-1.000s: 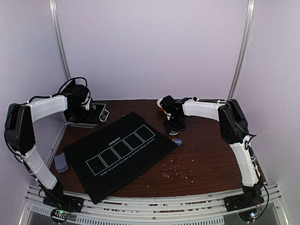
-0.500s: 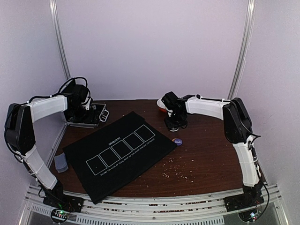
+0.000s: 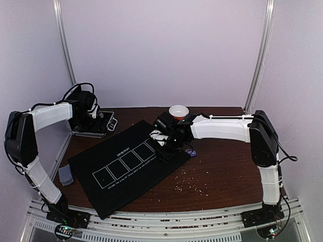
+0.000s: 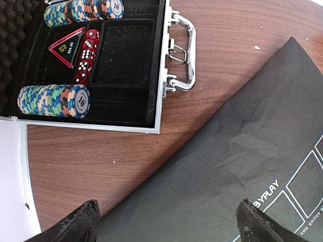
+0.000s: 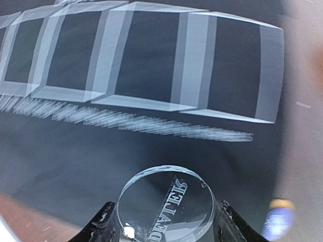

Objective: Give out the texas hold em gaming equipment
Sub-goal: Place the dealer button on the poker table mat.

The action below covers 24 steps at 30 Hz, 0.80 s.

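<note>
Over the black mat, the right gripper pinches the clear dealer disc, apparently to set it by the boxes. Farther back, the left gripper hangs wide apart, empty, beside the chip case.

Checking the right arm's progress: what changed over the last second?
The right gripper swung left from near the white bowl to above the end box of the black mat, carrying the clear disc. Nothing was grabbed or released. The left gripper stayed open by the chip case; the purple disc and mat did not move.
</note>
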### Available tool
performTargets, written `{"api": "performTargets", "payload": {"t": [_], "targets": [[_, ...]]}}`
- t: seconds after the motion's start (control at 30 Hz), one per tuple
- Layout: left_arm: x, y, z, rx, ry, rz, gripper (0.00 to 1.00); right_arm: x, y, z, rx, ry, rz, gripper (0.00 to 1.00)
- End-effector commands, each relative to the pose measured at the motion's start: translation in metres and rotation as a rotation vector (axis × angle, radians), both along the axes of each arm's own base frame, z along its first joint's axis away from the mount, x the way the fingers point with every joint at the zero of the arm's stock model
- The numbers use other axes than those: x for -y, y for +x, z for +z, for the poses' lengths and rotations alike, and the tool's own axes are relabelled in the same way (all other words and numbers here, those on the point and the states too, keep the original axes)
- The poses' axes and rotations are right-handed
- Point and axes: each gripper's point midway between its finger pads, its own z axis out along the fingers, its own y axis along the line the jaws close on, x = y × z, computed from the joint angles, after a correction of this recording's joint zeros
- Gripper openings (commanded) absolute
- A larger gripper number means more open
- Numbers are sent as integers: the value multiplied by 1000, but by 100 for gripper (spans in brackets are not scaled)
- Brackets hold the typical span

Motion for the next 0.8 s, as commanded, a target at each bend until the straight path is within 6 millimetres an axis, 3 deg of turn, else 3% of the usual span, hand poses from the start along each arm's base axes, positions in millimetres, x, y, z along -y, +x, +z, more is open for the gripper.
{"api": "performTargets", "payload": {"t": [0.0,0.13,0.23,0.43,0.5,0.57,0.67,0.77], "targets": [[4,6,22,76,-23,-12,98,-26,-71,-13,-84,-19,238,40],[3,4,23,84,-25,-11,98,-36,-88,-36,-72,-105,275,40],[3,2,24,91,-26,-14,98,-40,-81,-44,-30,-161,255,39],[3,2,27,100,-24,-13,98,-51,-66,-42,28,-167,218,42],[1,2,28,104,-20,-12,98,-49,-66,-43,29,-176,219,61],[1,2,28,104,-17,-10,98,-46,-65,-36,36,-181,208,96],[2,3,30,108,-22,-13,98,-40,-50,-4,82,-114,154,100],[2,5,30,109,-21,-13,98,-20,-19,35,107,4,35,100]]}}
